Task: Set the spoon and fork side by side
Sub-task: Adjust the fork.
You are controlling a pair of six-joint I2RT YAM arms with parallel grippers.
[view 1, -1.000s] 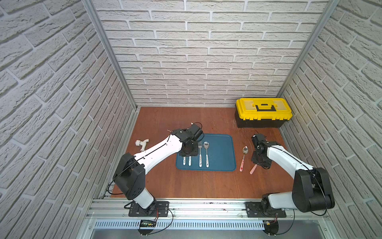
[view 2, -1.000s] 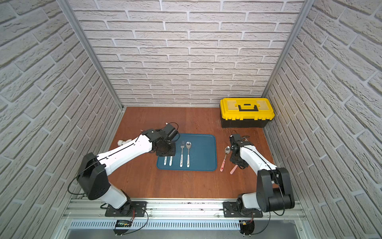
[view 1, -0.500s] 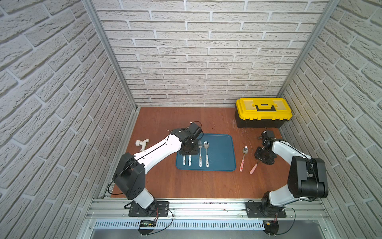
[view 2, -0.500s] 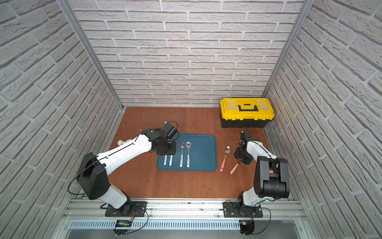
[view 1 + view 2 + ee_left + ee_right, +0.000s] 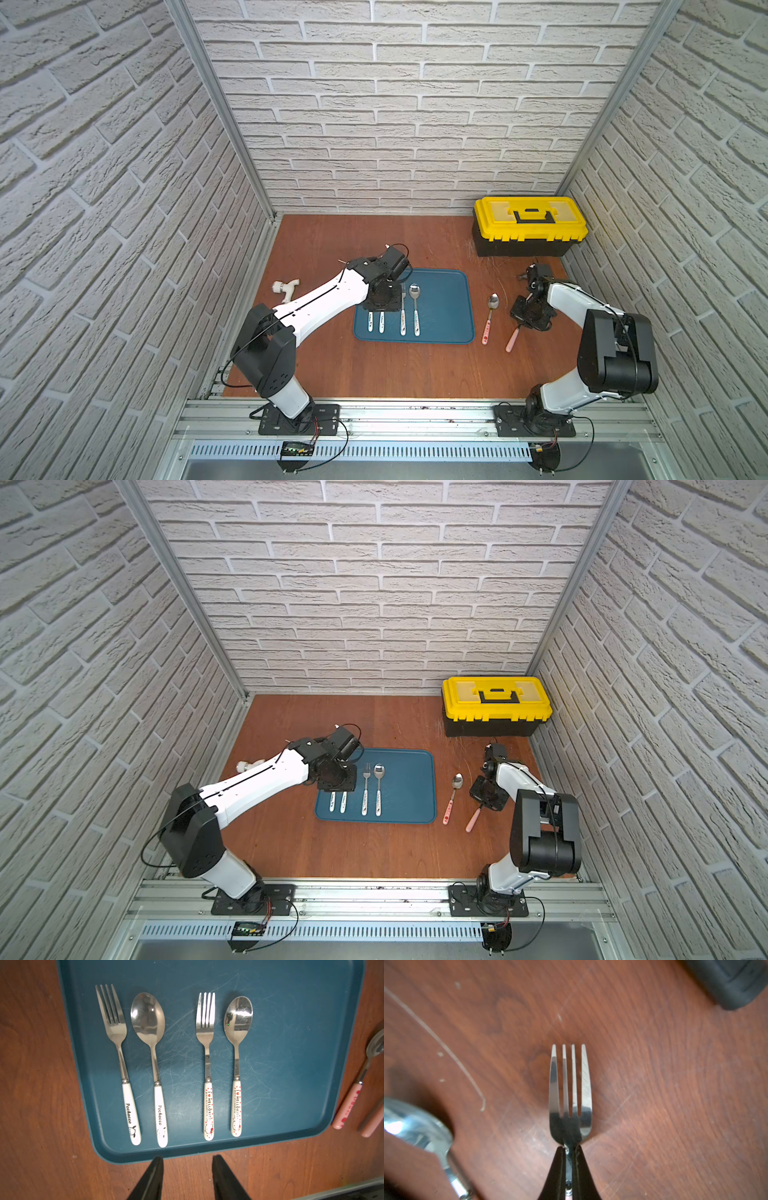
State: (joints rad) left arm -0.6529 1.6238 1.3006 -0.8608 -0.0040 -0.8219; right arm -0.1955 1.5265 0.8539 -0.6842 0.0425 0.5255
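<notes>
Near the table's (image 5: 407,374) right edge, your right gripper (image 5: 569,1150) pinches the pink fork (image 5: 570,1095) at its neck, pink spoon (image 5: 489,319) just beside. Your left gripper (image 5: 186,1160) hangs spread, empty, over the tray's (image 5: 301,1059) left edge.

spoon (image 5: 489,316): pink handle, lying flat, bowl far; fork (image 5: 512,338): pink handle, just right, angled, tines far

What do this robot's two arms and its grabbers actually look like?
Both the left arm and right arm have smooth white shells between bulky black joint housings, bolted on black plates to a metal rail. Thin black cables loop alongside. The left end effector and right end effector each end in two tapered black fingers. No markings are legible.
</notes>
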